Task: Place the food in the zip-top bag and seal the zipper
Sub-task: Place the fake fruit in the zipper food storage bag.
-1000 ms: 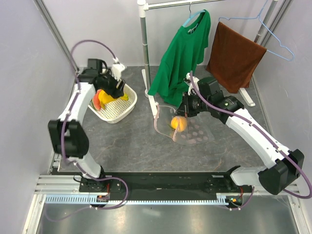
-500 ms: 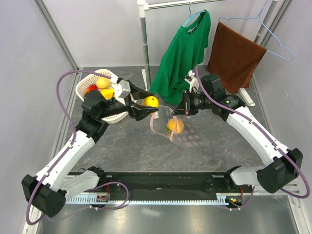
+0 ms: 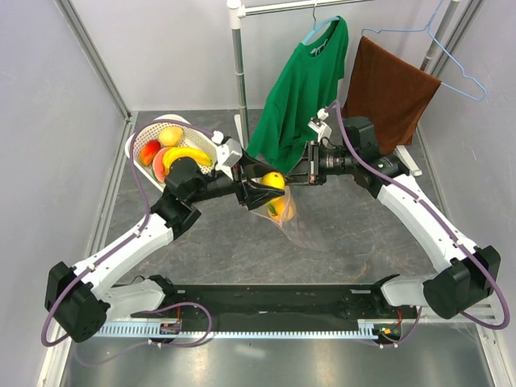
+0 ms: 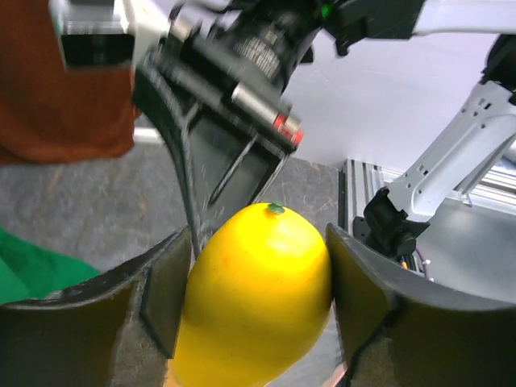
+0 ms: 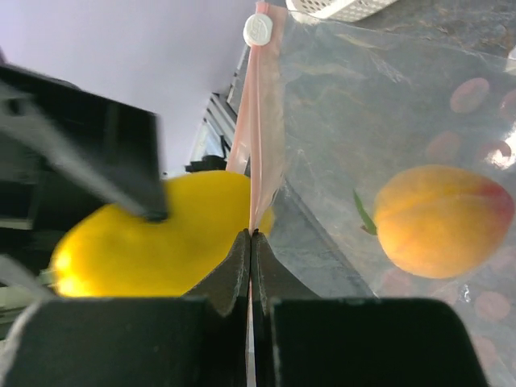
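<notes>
Grey tabletop [image 3: 226, 254]: one bag [image 5: 387, 105], one peach [image 5: 439, 219] inside, one lemon [image 4: 258, 298].

no legible txt, nos or brands in any view

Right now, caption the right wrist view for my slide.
Right fingers pinch the pink zipper; yellow fruit beside the bag, orange fruit inside.

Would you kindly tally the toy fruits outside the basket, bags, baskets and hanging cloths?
Fruits outside: 2 (yellow oval fruit, orange round fruit)
Bags: 1 (clear dotted plastic bag)
Baskets: 1 (white lattice basket)
Hanging cloths: 2 (green T-shirt, brown towel)
Total: 6
</notes>
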`<state>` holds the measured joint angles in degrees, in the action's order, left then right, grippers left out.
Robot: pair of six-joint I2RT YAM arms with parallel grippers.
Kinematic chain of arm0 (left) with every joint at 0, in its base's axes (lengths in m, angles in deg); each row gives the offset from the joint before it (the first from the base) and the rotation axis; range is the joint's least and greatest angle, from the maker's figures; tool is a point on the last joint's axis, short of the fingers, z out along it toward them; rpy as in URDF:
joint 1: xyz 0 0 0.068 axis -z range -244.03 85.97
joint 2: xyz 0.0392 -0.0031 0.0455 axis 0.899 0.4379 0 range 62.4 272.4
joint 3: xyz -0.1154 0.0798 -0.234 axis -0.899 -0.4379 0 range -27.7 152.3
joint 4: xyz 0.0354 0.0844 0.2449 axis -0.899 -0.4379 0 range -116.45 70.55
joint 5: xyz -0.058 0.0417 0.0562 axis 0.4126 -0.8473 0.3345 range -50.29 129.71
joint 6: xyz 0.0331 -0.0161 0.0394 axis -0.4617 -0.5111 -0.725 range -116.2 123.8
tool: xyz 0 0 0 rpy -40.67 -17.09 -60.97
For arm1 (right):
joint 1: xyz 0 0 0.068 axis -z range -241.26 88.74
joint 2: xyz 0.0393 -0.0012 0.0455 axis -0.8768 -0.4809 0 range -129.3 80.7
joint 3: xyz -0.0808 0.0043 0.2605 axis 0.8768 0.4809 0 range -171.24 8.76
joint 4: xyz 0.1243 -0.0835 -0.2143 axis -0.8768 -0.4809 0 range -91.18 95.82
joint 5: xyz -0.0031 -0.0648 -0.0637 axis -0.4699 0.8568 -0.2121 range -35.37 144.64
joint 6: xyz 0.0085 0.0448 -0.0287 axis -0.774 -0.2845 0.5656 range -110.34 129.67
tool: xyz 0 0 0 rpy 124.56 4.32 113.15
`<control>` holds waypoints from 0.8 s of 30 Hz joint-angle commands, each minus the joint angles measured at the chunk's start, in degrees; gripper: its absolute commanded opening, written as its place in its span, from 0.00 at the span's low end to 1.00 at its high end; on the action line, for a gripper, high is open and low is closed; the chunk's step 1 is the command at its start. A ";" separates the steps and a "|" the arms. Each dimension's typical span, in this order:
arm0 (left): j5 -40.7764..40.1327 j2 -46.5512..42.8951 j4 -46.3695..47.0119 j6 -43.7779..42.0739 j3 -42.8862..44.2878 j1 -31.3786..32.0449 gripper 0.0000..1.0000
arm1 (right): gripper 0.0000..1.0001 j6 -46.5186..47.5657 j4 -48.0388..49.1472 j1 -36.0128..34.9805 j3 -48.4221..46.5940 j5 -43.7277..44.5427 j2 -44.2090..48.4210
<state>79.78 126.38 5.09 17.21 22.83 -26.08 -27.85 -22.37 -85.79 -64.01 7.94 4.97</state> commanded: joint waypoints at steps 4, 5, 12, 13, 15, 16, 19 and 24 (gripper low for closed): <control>-7.01 -4.30 -7.28 5.58 -1.31 -0.25 1.00 | 0.00 -6.43 7.97 1.59 1.40 -5.07 2.51; -7.81 -5.70 -8.18 5.31 -1.04 -0.68 1.00 | 0.00 -6.60 8.32 1.59 1.58 -5.33 2.68; -12.38 -11.24 -22.31 3.65 2.38 -5.61 0.95 | 0.00 -5.90 9.29 2.03 2.72 -5.42 3.57; -15.43 -11.51 -28.17 2.68 3.34 -5.52 0.90 | 0.00 -5.73 9.38 2.03 2.72 -5.42 3.65; -18.88 -11.78 -32.78 1.54 3.88 -5.61 0.86 | 0.00 -5.46 9.55 2.12 2.55 -5.60 3.91; -21.76 -11.69 -36.45 1.10 3.79 -5.61 0.85 | 0.00 -5.11 9.64 2.12 2.46 -5.60 4.00; -22.33 -10.29 -39.38 0.30 3.35 -5.61 0.84 | 0.00 -4.50 9.64 2.12 2.64 -5.51 4.71; -17.49 -6.52 -40.53 0.65 5.20 -5.52 0.80 | 0.00 -3.88 9.64 2.12 3.08 -5.68 6.02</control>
<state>61.29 117.82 -31.61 19.72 25.14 -31.56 -32.75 -15.53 -83.89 -61.19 3.85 8.51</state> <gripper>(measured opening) 0.829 0.007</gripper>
